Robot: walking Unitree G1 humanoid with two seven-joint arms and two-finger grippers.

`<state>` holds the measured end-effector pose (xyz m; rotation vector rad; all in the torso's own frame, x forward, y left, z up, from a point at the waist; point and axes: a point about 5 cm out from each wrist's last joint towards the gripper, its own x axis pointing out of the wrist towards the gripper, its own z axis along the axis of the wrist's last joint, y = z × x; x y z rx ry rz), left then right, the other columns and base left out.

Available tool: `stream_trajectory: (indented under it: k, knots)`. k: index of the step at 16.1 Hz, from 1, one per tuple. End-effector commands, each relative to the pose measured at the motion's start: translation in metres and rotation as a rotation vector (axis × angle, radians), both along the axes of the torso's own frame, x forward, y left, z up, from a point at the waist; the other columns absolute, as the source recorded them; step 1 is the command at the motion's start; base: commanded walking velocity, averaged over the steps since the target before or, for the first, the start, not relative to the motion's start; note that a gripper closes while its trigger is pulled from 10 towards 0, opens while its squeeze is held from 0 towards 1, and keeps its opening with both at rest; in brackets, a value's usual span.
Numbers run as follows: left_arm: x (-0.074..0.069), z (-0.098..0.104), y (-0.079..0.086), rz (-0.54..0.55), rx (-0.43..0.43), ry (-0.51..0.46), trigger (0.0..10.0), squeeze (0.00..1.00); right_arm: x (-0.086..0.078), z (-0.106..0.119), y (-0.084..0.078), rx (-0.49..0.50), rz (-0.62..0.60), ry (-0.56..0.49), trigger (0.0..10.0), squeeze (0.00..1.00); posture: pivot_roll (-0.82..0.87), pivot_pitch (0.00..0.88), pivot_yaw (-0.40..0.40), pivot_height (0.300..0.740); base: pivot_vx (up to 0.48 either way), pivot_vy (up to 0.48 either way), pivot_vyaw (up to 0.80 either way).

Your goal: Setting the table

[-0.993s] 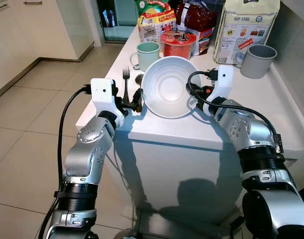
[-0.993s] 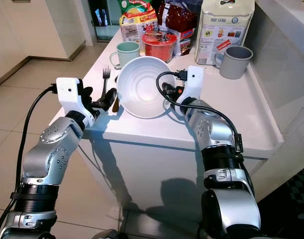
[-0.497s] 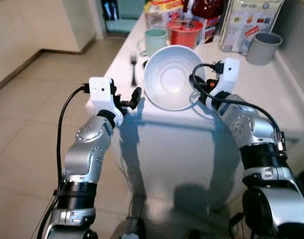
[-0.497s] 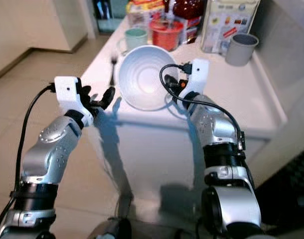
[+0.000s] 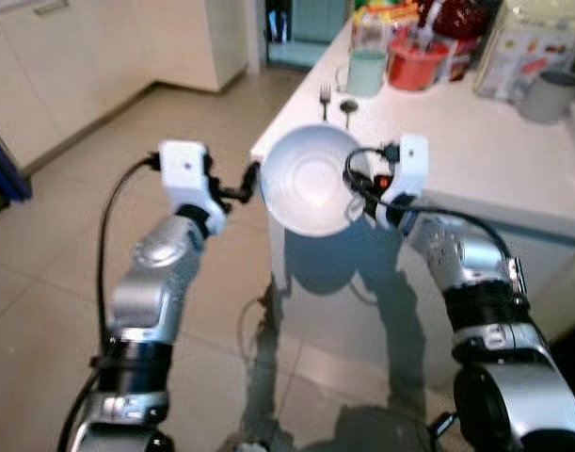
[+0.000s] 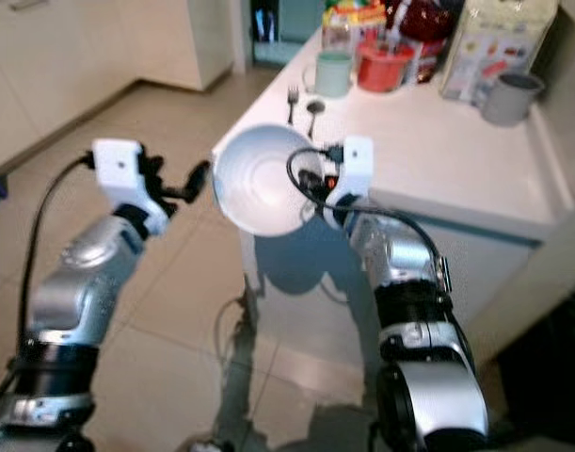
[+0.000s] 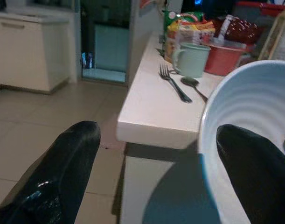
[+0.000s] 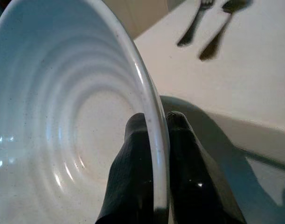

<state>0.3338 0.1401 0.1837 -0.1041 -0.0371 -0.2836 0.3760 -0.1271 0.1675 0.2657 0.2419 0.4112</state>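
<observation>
A white ribbed bowl (image 5: 311, 179) hangs in the air just off the near corner of the white counter (image 5: 475, 151), tilted with its opening towards me. My right gripper (image 8: 154, 123) is shut on the bowl's rim, one finger inside and one outside. My left gripper (image 5: 245, 184) stands open beside the bowl's left edge, apart from it; one of its wide-spread fingers (image 7: 63, 172) shows large in the left wrist view. A fork (image 5: 325, 94) and a spoon (image 5: 348, 108) lie side by side on the counter behind the bowl.
At the counter's far end stand a green mug (image 5: 367, 71), a red container (image 5: 414, 61), food packets and a grey mug (image 5: 549, 94). Cream cabinets (image 5: 80, 56) line the left. Tiled floor (image 5: 61, 264) spreads out below and to the left.
The whole view has pulled back from the counter. The bowl, earlier at the counter's front edge, now hangs off its corner over the floor, still in my right gripper. The left gripper stays open.
</observation>
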Motion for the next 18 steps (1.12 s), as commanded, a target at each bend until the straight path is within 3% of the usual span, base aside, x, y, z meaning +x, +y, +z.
stream_trajectory:
  k: [1,18]
  knots:
    - [0.0001,0.0003,-0.0104,-0.042,0.014,-0.008,10.0,0.00,0.0015,0.0074,-0.0070,-0.010,-0.023,-0.034,10.0,0.00,0.04,0.000,0.064,0.740,0.000,-0.480,0.00]
    - [-0.0007,0.0087,-0.0200,-0.101,0.039,-0.072,10.0,0.00,0.0034,0.0081,-0.0102,-0.043,-0.039,-0.055,10.0,0.00,0.04,0.000,0.063,0.740,0.000,-0.480,0.00]
